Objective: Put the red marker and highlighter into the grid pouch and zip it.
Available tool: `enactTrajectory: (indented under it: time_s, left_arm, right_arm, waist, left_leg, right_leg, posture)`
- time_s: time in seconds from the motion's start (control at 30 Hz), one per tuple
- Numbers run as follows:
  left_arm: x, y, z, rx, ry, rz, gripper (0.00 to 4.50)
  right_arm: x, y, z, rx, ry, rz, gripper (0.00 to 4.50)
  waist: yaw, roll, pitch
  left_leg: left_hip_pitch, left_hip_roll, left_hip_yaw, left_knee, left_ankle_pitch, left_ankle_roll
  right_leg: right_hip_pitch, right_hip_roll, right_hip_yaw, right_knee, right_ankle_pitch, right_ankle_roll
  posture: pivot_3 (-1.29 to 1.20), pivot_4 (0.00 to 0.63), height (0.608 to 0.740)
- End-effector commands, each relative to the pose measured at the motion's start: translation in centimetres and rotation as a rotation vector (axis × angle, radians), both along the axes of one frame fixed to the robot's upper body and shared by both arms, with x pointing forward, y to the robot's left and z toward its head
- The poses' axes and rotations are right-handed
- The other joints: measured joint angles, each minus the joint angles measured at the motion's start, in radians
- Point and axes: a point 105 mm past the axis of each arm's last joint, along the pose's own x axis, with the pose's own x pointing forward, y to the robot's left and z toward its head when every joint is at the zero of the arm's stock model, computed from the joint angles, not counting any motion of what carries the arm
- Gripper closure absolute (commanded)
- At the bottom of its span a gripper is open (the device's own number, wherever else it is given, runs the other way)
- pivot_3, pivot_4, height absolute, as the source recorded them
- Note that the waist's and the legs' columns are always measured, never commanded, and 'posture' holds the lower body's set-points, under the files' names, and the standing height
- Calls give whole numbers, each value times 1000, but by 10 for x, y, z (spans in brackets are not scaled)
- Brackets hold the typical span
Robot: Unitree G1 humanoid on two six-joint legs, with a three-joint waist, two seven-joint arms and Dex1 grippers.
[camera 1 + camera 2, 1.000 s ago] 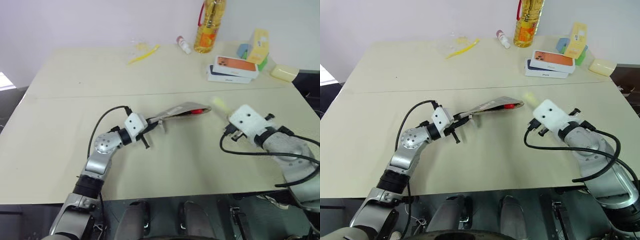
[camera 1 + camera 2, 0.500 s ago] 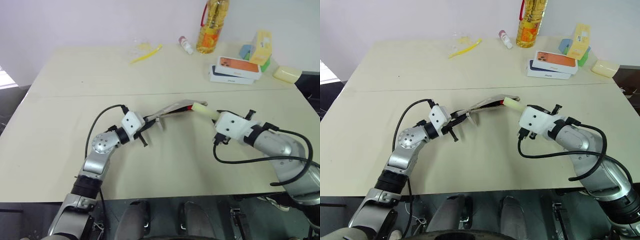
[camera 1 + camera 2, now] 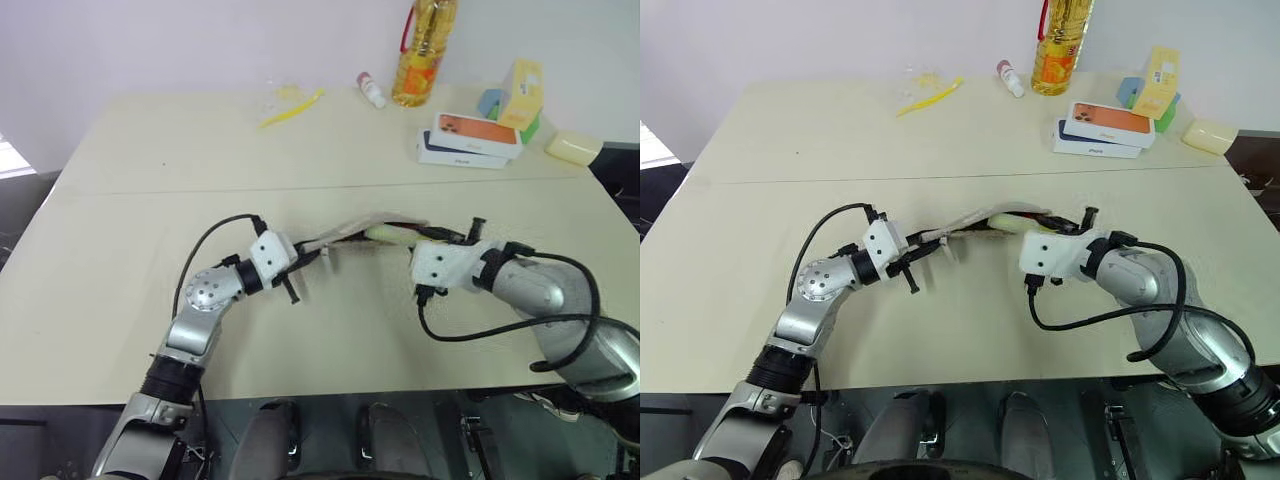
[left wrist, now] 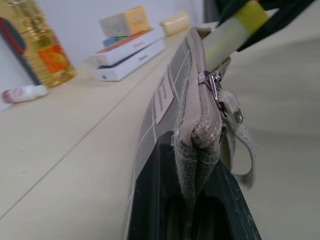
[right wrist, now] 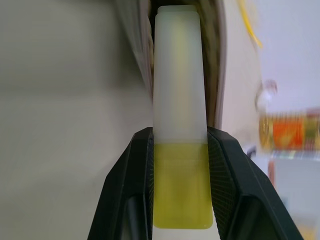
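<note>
The grid pouch (image 3: 345, 232) hangs just above the table's middle, grey with white lines, a white label and its zipper pull (image 4: 215, 82) showing. My left gripper (image 3: 312, 254) is shut on the pouch's near end. My right gripper (image 5: 178, 137) is shut on the highlighter (image 5: 180, 125), gripping the yellow barrel. The pale cap points into the pouch's open mouth, its tip between the two fabric lips. From the head views the highlighter (image 3: 388, 234) lies at the pouch's right end. The red marker is hidden.
At the back of the table stand an oil bottle (image 3: 420, 50), stacked phone boxes (image 3: 468, 140), small coloured boxes (image 3: 520, 92) and a pale yellow block (image 3: 572, 148). A small white tube (image 3: 371, 90) and a thin yellow stick (image 3: 290, 106) lie back centre.
My right gripper has swung left and rolled, bringing the highlighter from beside the pouch to its open mouth, cap first. My left gripper has kept hold of the pouch, almost still.
</note>
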Motion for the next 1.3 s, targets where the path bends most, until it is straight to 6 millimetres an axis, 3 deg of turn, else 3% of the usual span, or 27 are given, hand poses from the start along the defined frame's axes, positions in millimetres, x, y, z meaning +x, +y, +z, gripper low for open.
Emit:
enactTrajectory:
  time_s: [0.03,0.2,0.37,0.4,0.43,0.53,0.77,0.83,0.9,1.03,1.3]
  left_arm:
    - [-11,-10,16,-4,-68,-76,4500]
    - [-17,-15,16,11,-68,-117,4500]
    - [-17,-11,14,14,-62,-98,4500]
    - [-18,-10,14,15,-61,-94,4500]
    - [-17,-9,14,15,-58,-88,4500]
    - [-11,-1,14,-4,-42,-39,4500]
    - [23,15,32,-208,40,151,4500]
    - [27,15,36,-253,62,169,4500]
    - [30,11,39,-297,94,173,4500]
    - [30,-2,46,-372,134,154,4500]
    - [25,-8,47,-403,159,136,4500]
  right_arm:
    - [-2,17,6,-99,-23,112,3612]
    - [0,39,6,-120,-35,205,3612]
    - [-1,43,3,-101,-4,230,3612]
    - [0,43,4,-93,-5,227,2597]
    - [0,43,7,-85,-18,224,2300]
    - [3,45,27,37,-72,207,806]
    - [-10,55,81,600,40,221,806]
    - [-14,58,85,677,92,226,806]
    - [-19,62,82,757,177,224,806]
    - [-16,69,42,869,345,95,806]
    - [7,82,15,988,357,-69,806]
  waist:
    - [0,0,0]
    - [1,0,0]
    - [1,0,0]
    - [1,0,0]
    - [0,0,0]
    - [0,0,0]
    - [1,0,0]
    - [2,0,0]
    - [2,-1,0]
    - [2,-1,0]
    - [-2,-1,0]
  left_leg:
    - [0,0,0,0,0,0]
    - [0,0,0,0,0,0]
    - [0,0,0,0,0,0]
    - [0,0,0,0,0,0]
    - [0,0,0,0,0,0]
    - [0,0,0,0,0,0]
    - [0,0,0,1,0,0]
    - [0,0,-1,1,0,0]
    - [0,0,-1,1,0,0]
    - [0,0,-2,1,0,0]
    - [0,0,-1,0,0,-1]
  right_leg:
    - [0,0,0,0,0,0]
    - [0,0,0,0,0,0]
    - [0,0,0,0,0,0]
    - [0,0,0,0,0,0]
    - [0,0,0,0,0,0]
    - [0,0,0,0,0,0]
    - [1,0,-1,0,0,0]
    - [1,0,-1,1,0,0]
    - [1,-1,-1,1,0,0]
    - [2,-1,-2,0,0,0]
    - [0,0,-1,2,0,0]
  posture:
    - [0,150,740]
    - [0,150,740]
    - [0,150,740]
    - [0,150,740]
    - [0,150,740]
    - [0,150,740]
    - [0,150,740]
    - [0,150,740]
    - [0,150,740]
    - [0,150,740]
    - [0,150,740]
